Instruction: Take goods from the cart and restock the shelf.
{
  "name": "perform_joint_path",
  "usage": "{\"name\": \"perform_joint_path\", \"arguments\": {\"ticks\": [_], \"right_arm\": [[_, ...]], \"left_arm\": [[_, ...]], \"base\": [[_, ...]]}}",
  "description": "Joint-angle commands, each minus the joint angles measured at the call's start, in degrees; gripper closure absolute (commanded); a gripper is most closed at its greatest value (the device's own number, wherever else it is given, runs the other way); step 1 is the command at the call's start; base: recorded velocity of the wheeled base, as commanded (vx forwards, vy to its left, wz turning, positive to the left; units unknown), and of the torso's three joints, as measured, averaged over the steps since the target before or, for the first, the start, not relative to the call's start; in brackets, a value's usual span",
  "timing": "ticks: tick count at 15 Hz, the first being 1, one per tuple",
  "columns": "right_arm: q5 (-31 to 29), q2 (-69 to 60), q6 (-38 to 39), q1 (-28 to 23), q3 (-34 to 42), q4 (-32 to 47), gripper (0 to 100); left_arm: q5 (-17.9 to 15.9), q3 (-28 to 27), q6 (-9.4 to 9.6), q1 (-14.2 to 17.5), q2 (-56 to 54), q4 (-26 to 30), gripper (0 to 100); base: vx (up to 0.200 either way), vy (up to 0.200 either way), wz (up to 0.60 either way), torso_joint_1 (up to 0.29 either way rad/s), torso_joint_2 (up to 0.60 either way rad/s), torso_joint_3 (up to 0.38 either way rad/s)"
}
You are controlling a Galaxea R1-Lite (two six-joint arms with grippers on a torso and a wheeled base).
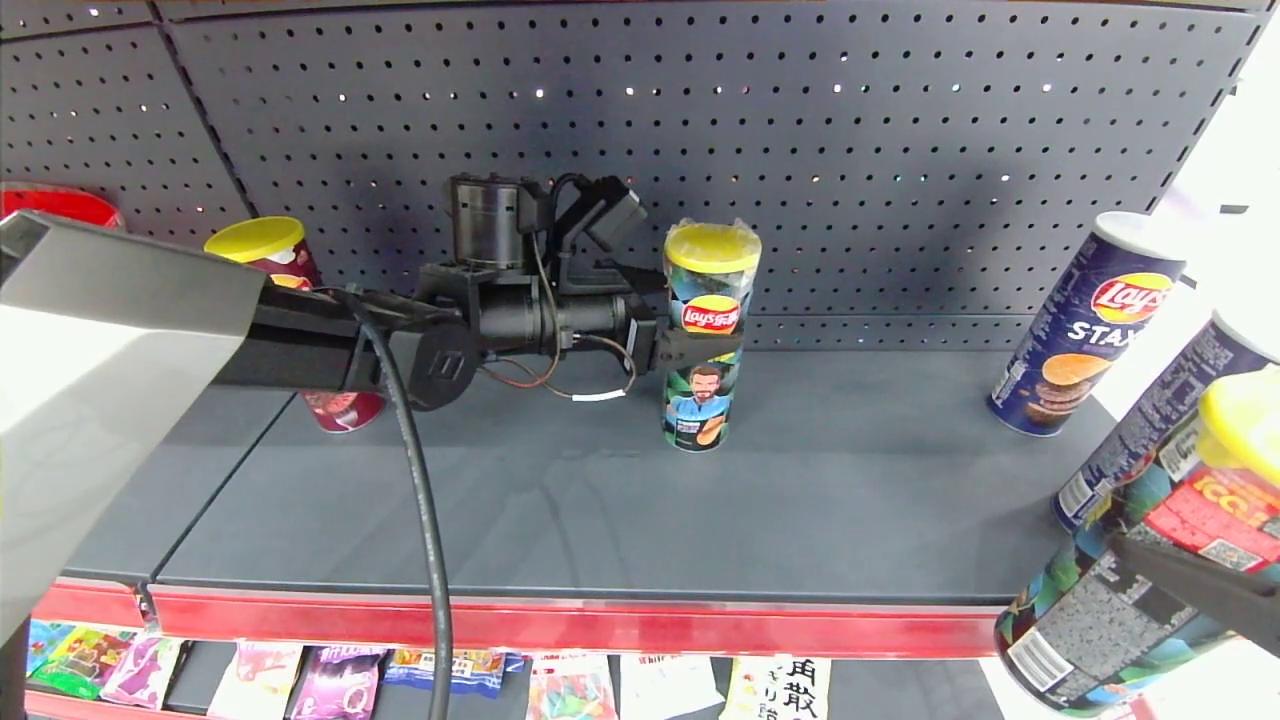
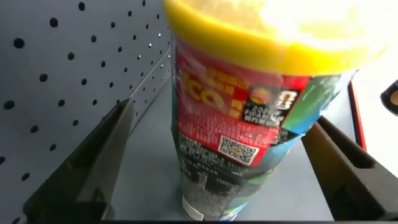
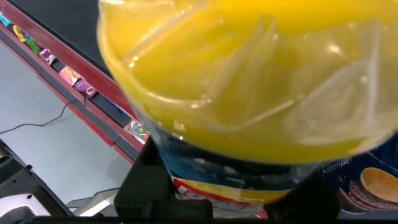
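A chip can (image 1: 712,280) with a yellow lid stands upright mid-shelf near the pegboard. My left gripper (image 1: 690,345) reaches in from the left and is open around it. In the left wrist view the can (image 2: 249,106) sits between the two fingers (image 2: 93,168), with a gap on the pegboard side. At the lower right, my right gripper (image 1: 1180,570) is shut on a second yellow-lidded chip can (image 1: 1090,620), held tilted in front of the shelf edge. That can's lid (image 3: 249,74) lies close to the right wrist camera, above the gripper (image 3: 230,186).
A dark blue can (image 1: 1085,320) stands at the shelf's right end, with another (image 1: 1160,420) just in front of it. A red can with a yellow lid (image 1: 300,300) stands behind my left arm. The shelf's red front rail (image 1: 570,620) runs above snack bags (image 1: 330,680) lying on a lower shelf.
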Motion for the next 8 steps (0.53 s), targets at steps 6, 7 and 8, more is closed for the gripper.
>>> {"name": "perform_joint_path", "arguments": {"ticks": [6,7,8], "right_arm": [[-0.05,-0.01,-0.01,-0.01,0.23,-0.02,100],[0.03,-0.01,-0.01,-0.1,0.58,-0.02,100],[0.03,0.08,-0.01,-0.1,0.58,-0.02,100]], "left_arm": [[-0.03,0.07,0.08,-0.63,0.1,-0.23,100],[0.06,1.13,-0.01,-1.07,-1.13,-0.14,100],[0.23,2.62,-0.27,-1.59,-2.36,-0.14,100]], "base": [[0.0,0.0,0.0,0.0,0.0,0.0],[0.0,0.0,0.0,0.0,0.0,0.0],[0.0,0.0,0.0,0.0,0.0,0.0]]}}
